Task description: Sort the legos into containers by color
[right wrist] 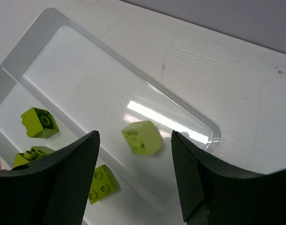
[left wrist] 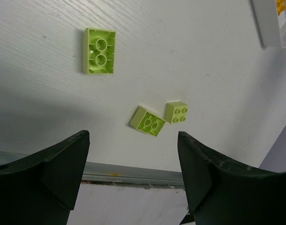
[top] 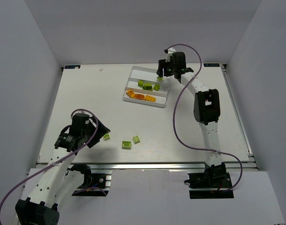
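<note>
The white tray (top: 132, 75) lies at the back of the table with three slots. Orange legos (top: 142, 97) fill its near slot and lime green legos (top: 146, 85) lie in the middle slot. My right gripper (top: 161, 74) is open over the tray's far right end. In the right wrist view (right wrist: 134, 135) a tilted, slightly blurred green lego (right wrist: 142, 137) sits in the far slot between my open fingers, free of them. My left gripper (top: 101, 130) is open and empty, with a green lego (top: 106, 136) just beside it. In the left wrist view (left wrist: 133, 136) that lego (left wrist: 100, 50) lies studs down.
Two more green legos (top: 127, 145) (top: 136, 139) lie close together near the table's front edge, also in the left wrist view (left wrist: 147, 121) (left wrist: 177, 112). The metal front rail (left wrist: 133, 171) runs just below them. A purple cable (top: 178, 117) hangs beside the right arm.
</note>
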Controlling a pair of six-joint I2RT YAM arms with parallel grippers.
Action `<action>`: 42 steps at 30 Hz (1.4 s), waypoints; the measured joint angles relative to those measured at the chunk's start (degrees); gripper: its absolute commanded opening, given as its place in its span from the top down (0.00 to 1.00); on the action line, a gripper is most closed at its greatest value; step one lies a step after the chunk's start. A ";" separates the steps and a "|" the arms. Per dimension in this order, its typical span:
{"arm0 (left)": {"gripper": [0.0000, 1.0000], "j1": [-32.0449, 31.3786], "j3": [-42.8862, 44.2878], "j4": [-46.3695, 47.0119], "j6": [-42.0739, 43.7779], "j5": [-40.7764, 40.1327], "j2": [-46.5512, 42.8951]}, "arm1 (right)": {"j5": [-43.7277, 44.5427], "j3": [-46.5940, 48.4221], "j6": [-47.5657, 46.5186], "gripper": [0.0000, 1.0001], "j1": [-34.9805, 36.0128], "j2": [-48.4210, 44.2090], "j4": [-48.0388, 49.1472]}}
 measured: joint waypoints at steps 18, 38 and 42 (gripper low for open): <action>0.16 0.00 -0.85 8.39 3.32 -5.81 18.82 | -28.55 -31.82 -8.22 0.42 -4.76 -31.56 1.68; 0.54 -0.63 4.31 16.48 9.62 -9.62 40.04 | -41.59 -61.20 -21.09 0.41 -5.35 -56.52 -5.42; 0.74 -0.66 4.52 16.70 10.40 -9.55 40.09 | -41.55 -61.20 -21.31 0.43 -5.35 -56.94 -6.01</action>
